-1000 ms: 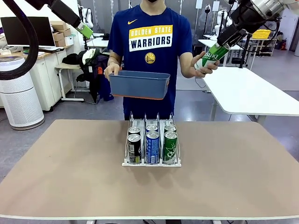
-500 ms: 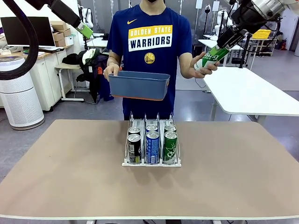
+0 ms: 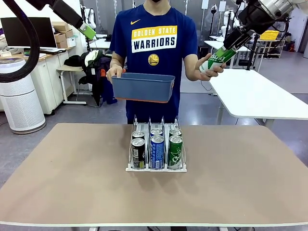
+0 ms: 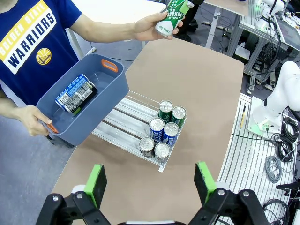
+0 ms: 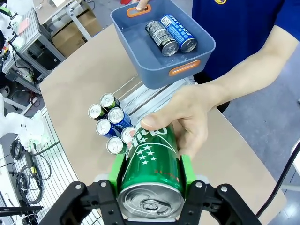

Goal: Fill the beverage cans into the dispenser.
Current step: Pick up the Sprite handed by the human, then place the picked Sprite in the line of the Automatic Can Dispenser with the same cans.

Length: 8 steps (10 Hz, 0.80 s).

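right gripper [image 5: 151,174] clamped on a green can [image 5: 152,157], person's hand [image 5: 194,117] gripping its far end, left gripper [image 4: 152,180] spread wide and bare, dispenser [image 4: 117,126] well below both, six cans [image 4: 170,131] in its lanes

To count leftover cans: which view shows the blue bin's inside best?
The right wrist view: it looks into the bin, with a dark can and a blue can. In the left wrist view they overlap; the front view shows its outer wall.

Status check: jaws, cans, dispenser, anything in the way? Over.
Left jaws open, empty, above table. Right jaws shut on green can, person's hand also gripping it. Dispenser holds six cans, two per lane; rear space free.
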Tool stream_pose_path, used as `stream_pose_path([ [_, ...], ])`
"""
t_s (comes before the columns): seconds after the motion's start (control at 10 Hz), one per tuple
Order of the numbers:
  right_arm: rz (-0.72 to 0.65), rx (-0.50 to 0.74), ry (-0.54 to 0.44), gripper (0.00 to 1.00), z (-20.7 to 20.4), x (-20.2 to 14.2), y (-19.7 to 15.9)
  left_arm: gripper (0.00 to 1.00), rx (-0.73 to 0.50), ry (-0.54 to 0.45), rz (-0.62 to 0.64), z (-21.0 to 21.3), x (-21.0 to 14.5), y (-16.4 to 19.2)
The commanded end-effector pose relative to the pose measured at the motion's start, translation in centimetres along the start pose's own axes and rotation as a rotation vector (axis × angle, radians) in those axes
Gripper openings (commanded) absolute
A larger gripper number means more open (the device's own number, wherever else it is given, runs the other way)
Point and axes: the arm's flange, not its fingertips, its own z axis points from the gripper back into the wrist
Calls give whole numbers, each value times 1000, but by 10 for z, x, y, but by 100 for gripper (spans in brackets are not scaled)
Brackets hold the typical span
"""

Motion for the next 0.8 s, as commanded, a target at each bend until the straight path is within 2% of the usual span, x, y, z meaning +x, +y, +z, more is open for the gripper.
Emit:
stream_pose_path([
  [0.0, 21, 32, -13, 0, 3, 1, -2, 100, -3, 8, 5, 1, -1, -1],
  [0.1, -8, 21, -33, 0, 1, 2, -1, 100, -3, 8, 5, 1, -1, -1],
  [0.2, 3, 0, -1, 0, 0, 0, 0, 100, -3, 8, 5, 1, -1, -1],
  [0.7, 3, 0, -1, 0, 0, 0, 0, 100, -3, 8, 5, 1, -1, -1],
])
